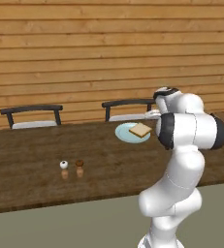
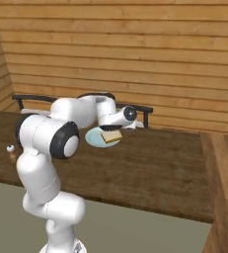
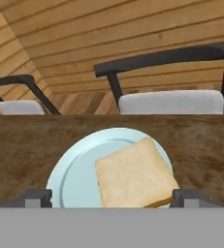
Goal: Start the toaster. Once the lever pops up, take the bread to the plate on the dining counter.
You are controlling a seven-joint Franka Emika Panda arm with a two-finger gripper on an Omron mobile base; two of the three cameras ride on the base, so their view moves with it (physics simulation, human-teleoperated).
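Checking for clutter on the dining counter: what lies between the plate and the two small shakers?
In the left base view, just bare dark wood of the dining counter lies between the plate, which carries the bread, and the shakers.

We've got two dark-framed chairs with pale grey seat cushions: the left-hand chair (image 1: pixel 32 116) and the right-hand chair (image 1: pixel 128 110), both tucked in on the far side, backs toward the wall. That wall is horizontal light-brown wooden planking (image 1: pixel 84 48) running the whole width. Closer to us sit a small white round shaker (image 1: pixel 64 164) and a small brown round shaker (image 1: pixel 79 163), just beside each other, upright. We also see the counter's grey-beige front panel down below.
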